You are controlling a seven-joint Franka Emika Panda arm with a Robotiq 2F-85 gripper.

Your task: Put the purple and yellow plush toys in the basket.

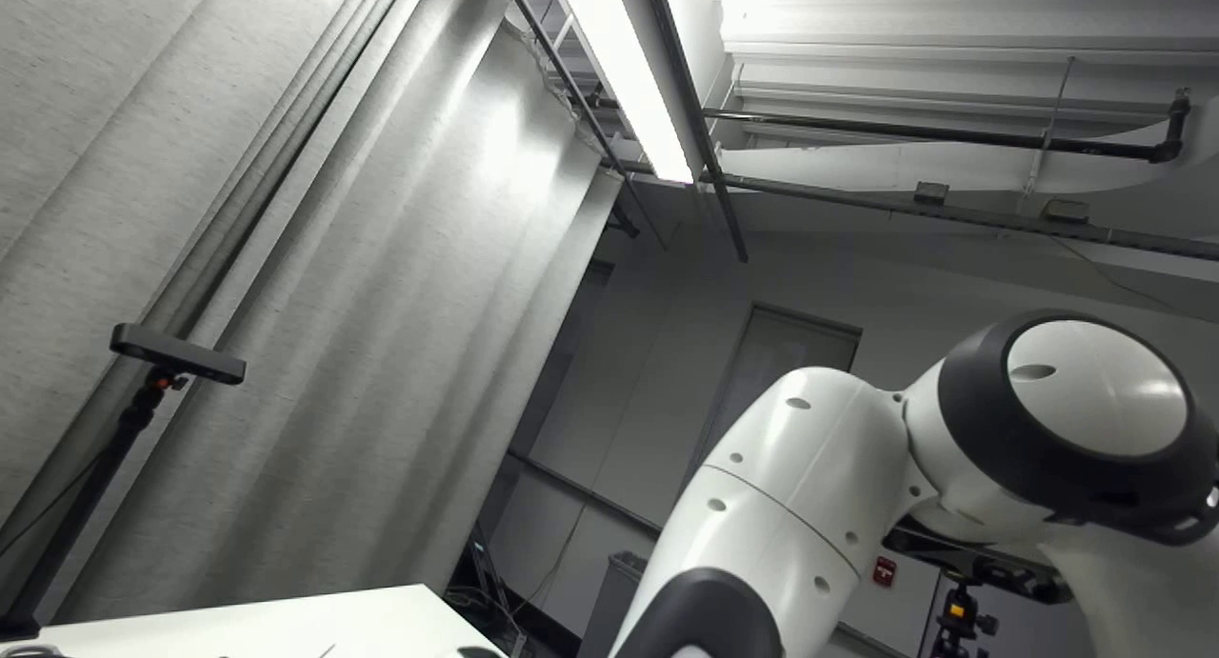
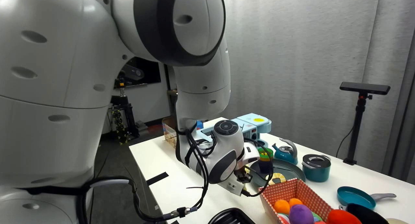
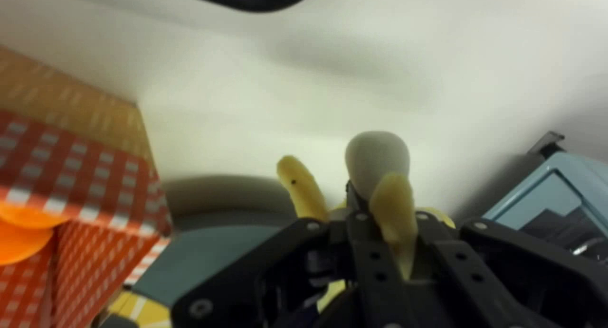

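Note:
The basket [image 2: 274, 206] has red-and-white checks and stands on the white table in an exterior view. It also shows at the left of the wrist view [image 3: 80, 169]. A round purple plush toy [image 2: 301, 214] lies in it among orange, red and other toys. In the wrist view my gripper [image 3: 375, 219] is shut on a yellow plush toy [image 3: 304, 188]. The toy looks like a peeled banana, with yellow flaps and a pale rounded tip [image 3: 377, 157]. It is held beside the basket, outside its wall. The fingers are mostly hidden in both exterior views.
A black tray [image 2: 231, 216] lies in front of the basket. A grey plate [image 2: 288, 170] with a yellow slice [image 2: 277, 178] and stacked cups [image 2: 265, 155] stands behind it. A teal kettle [image 2: 286, 153], pot [image 2: 317, 172] and pan [image 2: 356, 197] stand further off. A light-blue toy machine [image 2: 251, 124] is at the back.

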